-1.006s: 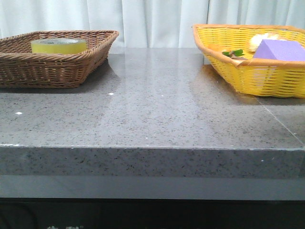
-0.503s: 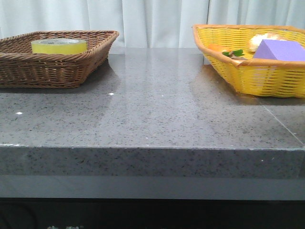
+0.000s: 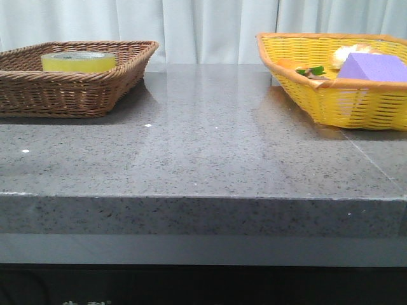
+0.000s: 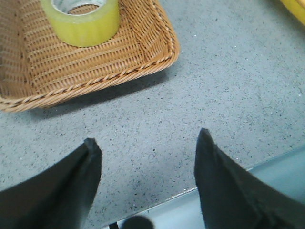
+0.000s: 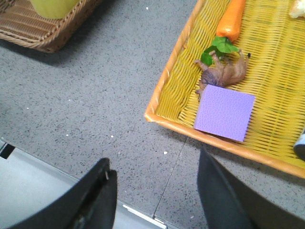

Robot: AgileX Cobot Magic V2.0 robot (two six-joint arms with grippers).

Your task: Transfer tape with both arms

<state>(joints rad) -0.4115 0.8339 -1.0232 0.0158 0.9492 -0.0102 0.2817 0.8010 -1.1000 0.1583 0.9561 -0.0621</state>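
Tape [image 4: 85, 20]: glossy translucent yellow roll

The right gripper [image 5: 155, 191] hangs with its two black fingers [image 5: 90, 200] spread apart and nothing between them, over the grey speckled table [image 5: 105, 95] at its near edge. A yellow wicker basket [image 5: 167, 107] holds a purple block [image 5: 224, 113], a small brown toy animal [image 5: 224, 74], and a toy carrot [image 5: 231, 19] with green leaves [image 5: 217, 47]. A brown wicker basket [image 5: 43, 33] with the yellow tape [image 5: 52, 7] inside stands well apart from it.
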